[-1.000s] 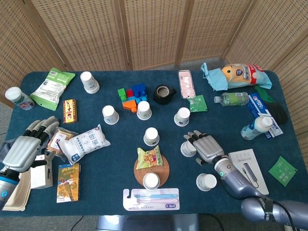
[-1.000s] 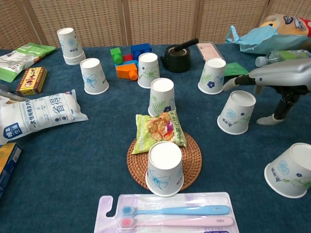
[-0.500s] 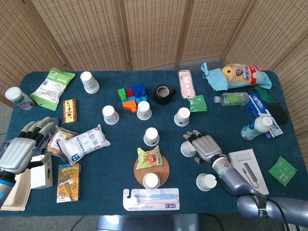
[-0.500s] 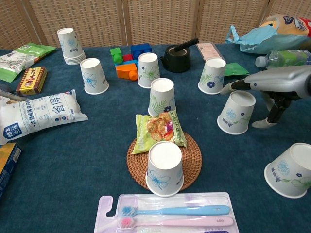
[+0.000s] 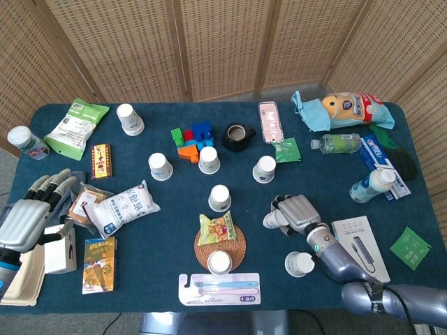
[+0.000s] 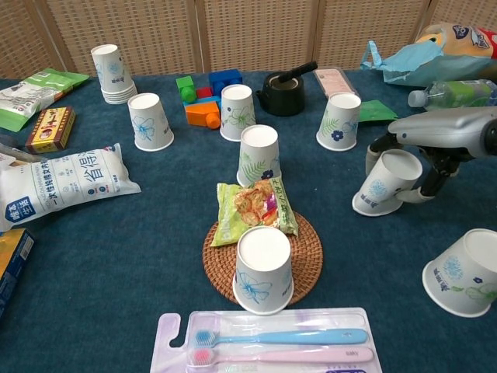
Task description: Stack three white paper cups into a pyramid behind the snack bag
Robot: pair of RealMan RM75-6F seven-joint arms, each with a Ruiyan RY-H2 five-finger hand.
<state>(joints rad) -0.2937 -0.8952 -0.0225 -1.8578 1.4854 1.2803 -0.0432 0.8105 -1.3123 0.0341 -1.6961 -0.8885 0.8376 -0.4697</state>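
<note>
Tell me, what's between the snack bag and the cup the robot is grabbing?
Nothing. In the chest view, only bare blue tablecloth lies between the snack bag and the tilted cup that the right hand grips.

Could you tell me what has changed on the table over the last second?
The right hand has closed its fingers around the cup beneath it and tipped it; a second ago it hovered over the upright cup. The left hand drew back slightly. The snack bag and other cups stayed put.
</note>
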